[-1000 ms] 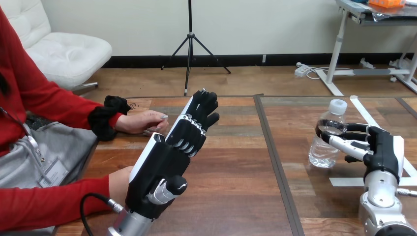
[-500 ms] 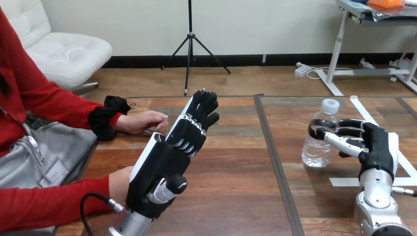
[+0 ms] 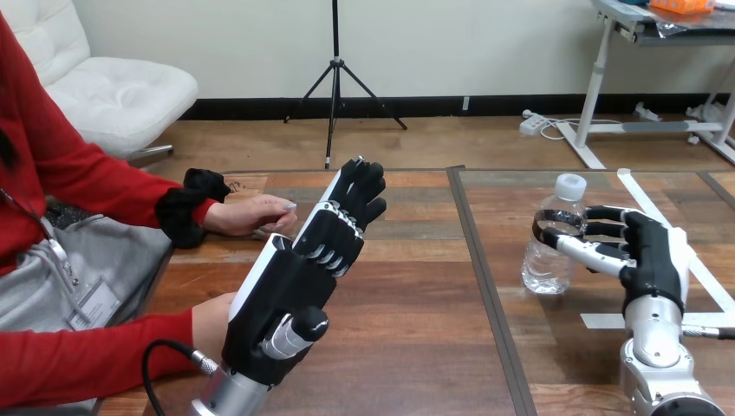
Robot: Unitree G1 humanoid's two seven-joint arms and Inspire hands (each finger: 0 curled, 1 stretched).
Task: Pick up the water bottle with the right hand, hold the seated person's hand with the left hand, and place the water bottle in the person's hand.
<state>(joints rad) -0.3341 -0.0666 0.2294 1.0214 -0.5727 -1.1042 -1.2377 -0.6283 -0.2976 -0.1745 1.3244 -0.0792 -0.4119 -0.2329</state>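
Fingers (image 3: 595, 252) of the right hand (image 3: 648, 264), curled round the water bottle (image 3: 548, 260), have carried it left toward the person's hand (image 3: 251, 214); the left hand (image 3: 290, 282) stays open-fingered, empty.

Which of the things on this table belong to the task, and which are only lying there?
Part of the job:
water bottle, gripped by the right hand
left hand, open and raised
the person's hand, resting on the table

Just lying about:
white tape strips stuck on the table
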